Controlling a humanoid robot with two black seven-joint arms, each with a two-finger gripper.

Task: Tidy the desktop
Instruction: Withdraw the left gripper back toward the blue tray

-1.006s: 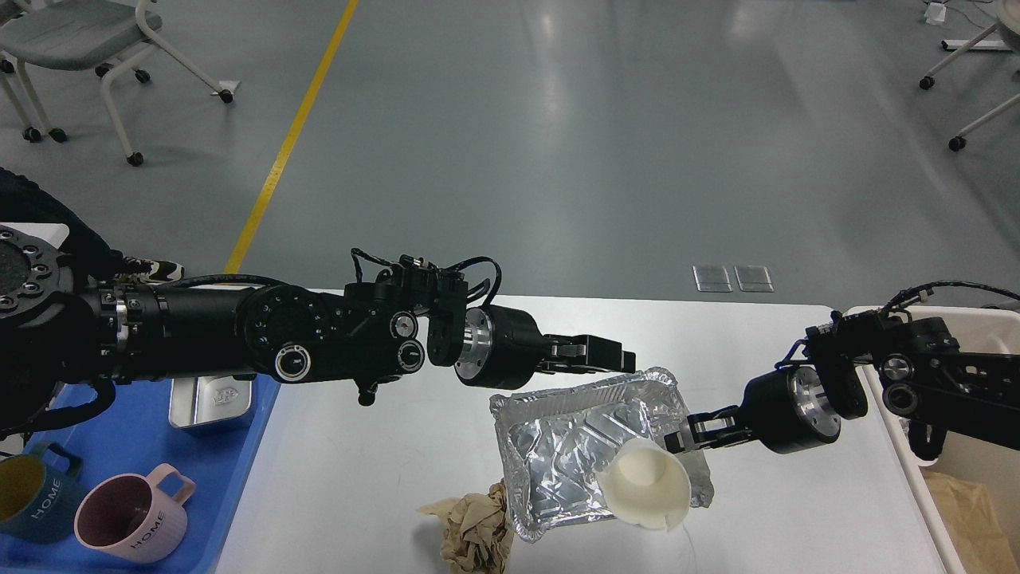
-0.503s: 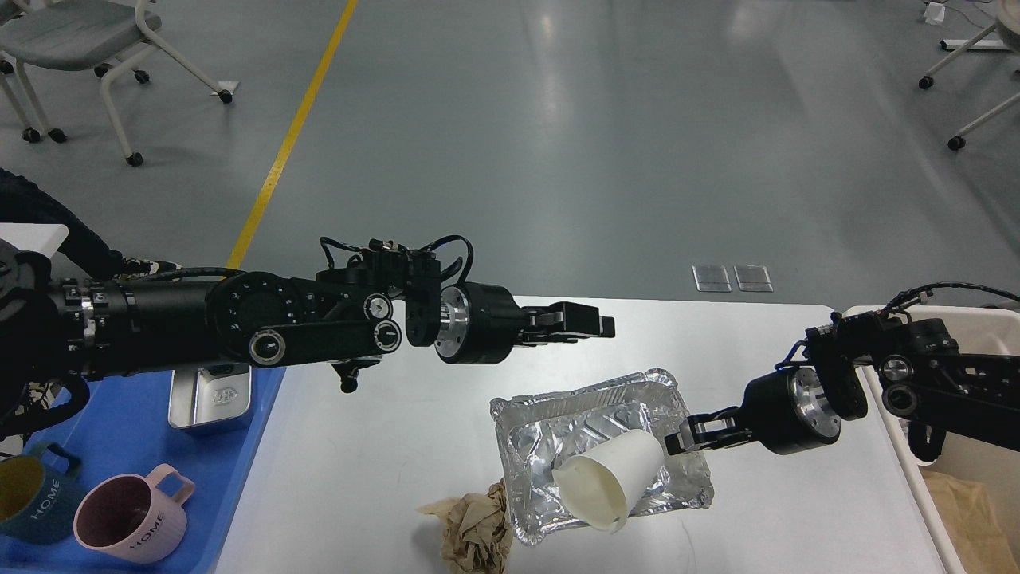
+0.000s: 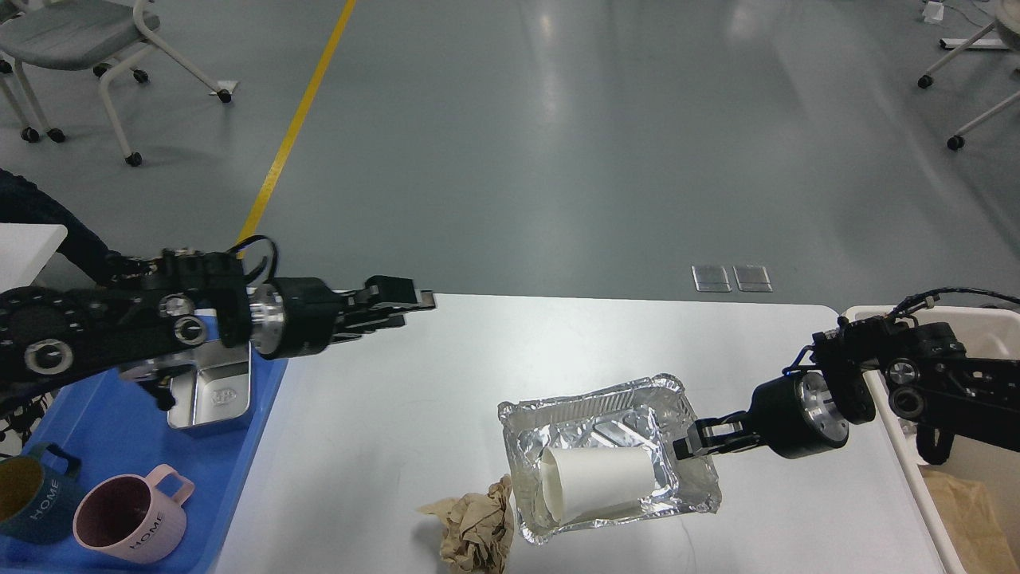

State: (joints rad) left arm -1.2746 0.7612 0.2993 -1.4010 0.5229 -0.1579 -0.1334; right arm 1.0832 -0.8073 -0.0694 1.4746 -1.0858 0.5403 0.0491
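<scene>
The white worktop (image 3: 382, 446) is filling the lower middle of the head view, standing on a grey glossy floor (image 3: 598, 159) crossed by a yellow line (image 3: 295, 127). Wheeled chairs (image 3: 88, 48) are standing at the far left and far right.

A foil tray (image 3: 606, 422) is hanging above the worktop right of centre, holding a white paper cup (image 3: 602, 482) tipped on its side with its mouth facing left. A crumpled brown napkin (image 3: 478, 530) is lying on the worktop, below and left of the raised tray.

At the left, a blue tray (image 3: 159, 446) is carrying a steel tin (image 3: 215, 395), a pink mug (image 3: 131, 518) and a dark blue mug (image 3: 32, 494). A white bin (image 3: 980, 470) at the right is holding brown paper (image 3: 976, 514).

The left claw (image 3: 414, 303) is hovering empty over the worktop's far left edge, fingers well apart. The right claw (image 3: 692, 445) is gripping the foil tray's right rim.
</scene>
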